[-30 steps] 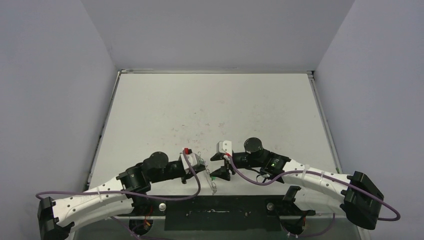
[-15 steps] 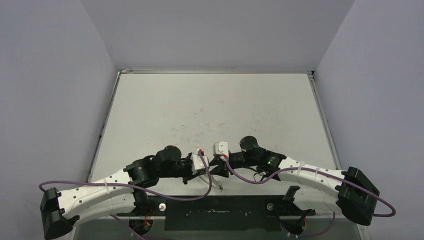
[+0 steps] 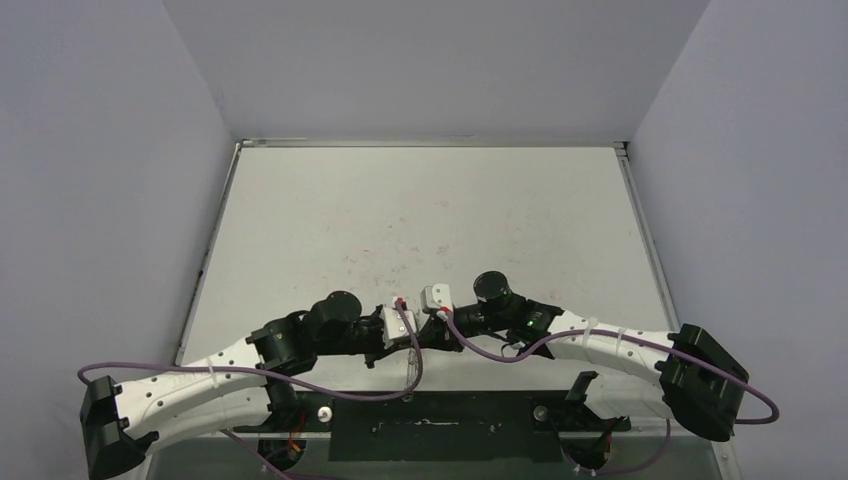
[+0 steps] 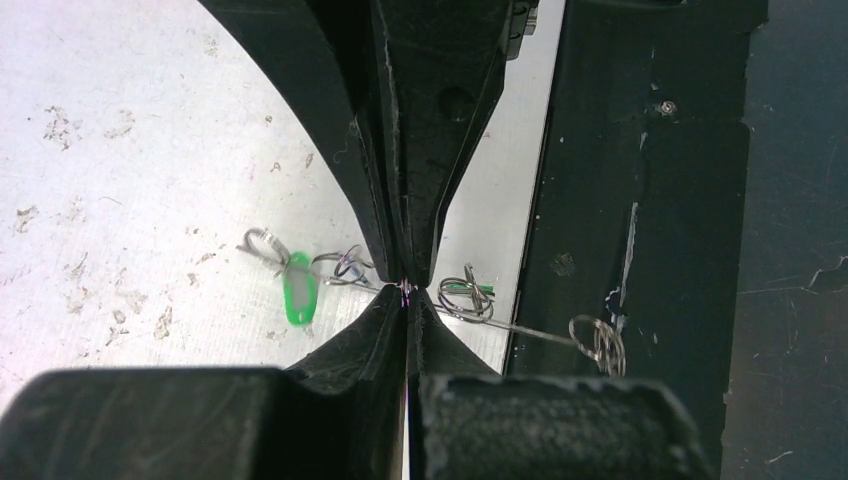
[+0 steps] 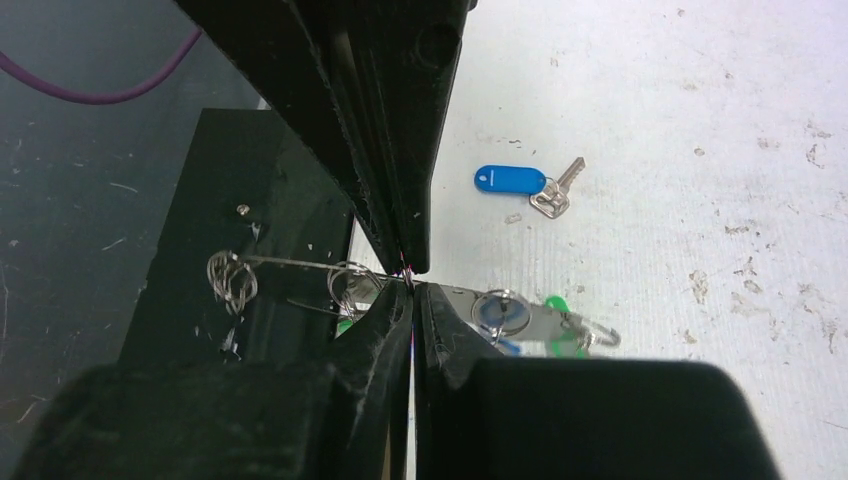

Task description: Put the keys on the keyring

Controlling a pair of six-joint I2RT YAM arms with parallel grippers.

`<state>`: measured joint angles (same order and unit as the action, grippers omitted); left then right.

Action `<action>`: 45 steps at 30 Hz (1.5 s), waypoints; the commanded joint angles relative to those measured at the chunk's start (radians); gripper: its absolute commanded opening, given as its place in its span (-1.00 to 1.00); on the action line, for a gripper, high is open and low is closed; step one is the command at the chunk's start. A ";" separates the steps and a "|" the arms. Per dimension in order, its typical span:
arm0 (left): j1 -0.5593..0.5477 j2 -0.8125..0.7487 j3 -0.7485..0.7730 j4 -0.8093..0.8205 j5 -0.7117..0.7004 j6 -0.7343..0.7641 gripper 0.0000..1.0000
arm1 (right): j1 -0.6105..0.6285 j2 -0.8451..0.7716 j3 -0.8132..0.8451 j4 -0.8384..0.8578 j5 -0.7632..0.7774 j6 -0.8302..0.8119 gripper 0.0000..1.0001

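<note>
1. Change: a second ago my left jaws (image 4: 407, 300) and right jaws (image 5: 412, 295) stood apart above the near edge of the pale grey bench (image 3: 420, 210). Both arms have since closed in, and the jaws now meet tip to tip.
2. State: both pairs are pressed together. Each is clamped on the large thin silvery wire keyring (image 4: 540, 326) at almost the same spot on its rim. The hoop runs from above the bench out over the black base plate (image 4: 640, 200).
3. Meaning, as I judge it: neither pair carries a key, so this looks like a regrip or handover of the hoop, not threading.
4. Keys counted:
   - One blue-headed silver key (image 5: 520, 183) lies on the bench, well apart from the hoop.
   - One green-headed silver key (image 4: 298, 290) is near the wire; I cannot tell whether it is threaded on.
   - A second green head shows only as a sliver (image 4: 480, 288) just beside the jaws.
5. Other counts: one hoop, two pairs of jaws, and at least three small wire loops (image 4: 600, 340) on the rim.
</note>
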<state>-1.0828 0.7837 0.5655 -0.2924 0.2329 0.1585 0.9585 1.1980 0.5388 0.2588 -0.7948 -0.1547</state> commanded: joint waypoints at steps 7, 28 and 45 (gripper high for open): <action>-0.004 -0.089 -0.043 0.139 -0.079 -0.054 -0.69 | 0.008 -0.032 -0.020 0.173 0.025 0.070 -1.00; -0.005 -0.424 -0.434 0.591 -0.092 -0.201 -0.37 | 0.009 -0.107 -0.125 0.412 0.076 0.248 -1.00; -0.005 -0.320 -0.416 0.709 -0.115 -0.215 -0.69 | 0.008 -0.103 -0.126 0.409 0.069 0.261 -1.00</action>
<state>-1.0847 0.4965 0.1276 0.3325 0.1337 -0.0418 0.9577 1.1179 0.4080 0.5774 -0.7078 0.0940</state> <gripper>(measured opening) 0.160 0.025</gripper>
